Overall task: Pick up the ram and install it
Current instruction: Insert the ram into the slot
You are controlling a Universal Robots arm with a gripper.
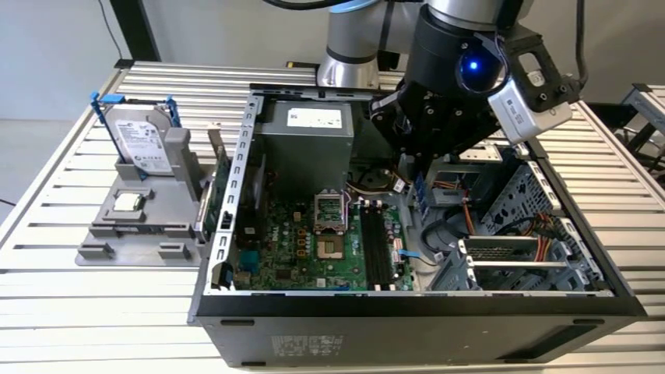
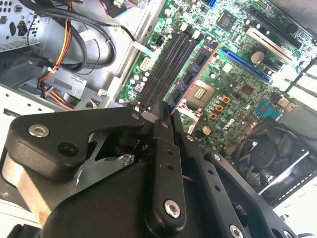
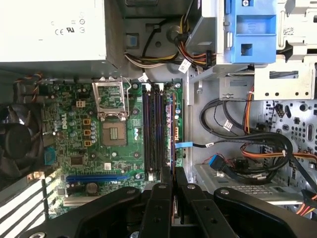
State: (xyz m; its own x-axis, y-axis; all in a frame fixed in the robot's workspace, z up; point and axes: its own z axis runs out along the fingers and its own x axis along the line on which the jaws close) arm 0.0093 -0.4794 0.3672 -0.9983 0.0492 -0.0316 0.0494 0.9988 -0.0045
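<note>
Well off to the side of the gripper (image 3: 173, 174), toward the exterior view's left, a grey stand (image 1: 135, 234) sat on the slatted table (image 1: 52, 312). It carried an upright silver hard drive (image 1: 140, 144) with blue rails and, lower down, a small square processor chip (image 1: 127, 202). Nearer the gripper, the open computer case (image 1: 416, 323) lay with its green motherboard (image 1: 296, 257) facing up. A grey power supply (image 1: 307, 132) sat at the case's far end, close beside the arm. Below the gripper, a little toward the exterior view's left, was the open processor socket (image 3: 113, 131), then the long black slots (image 3: 153, 134).

The gripper's 2 fingers were clamped on the ram (image 3: 172, 139). In the first wrist view it showed as a thin strip edge-on, parallel with the slots and just beside them on the cable side. In the second wrist view its flat face with dark chips reached out from the fingertips over the board. It did not touch a slot.

Past the gripper, toward the exterior view's right, lay orange and black cables (image 3: 262, 148) and the metal drive cage (image 1: 519, 265).
</note>
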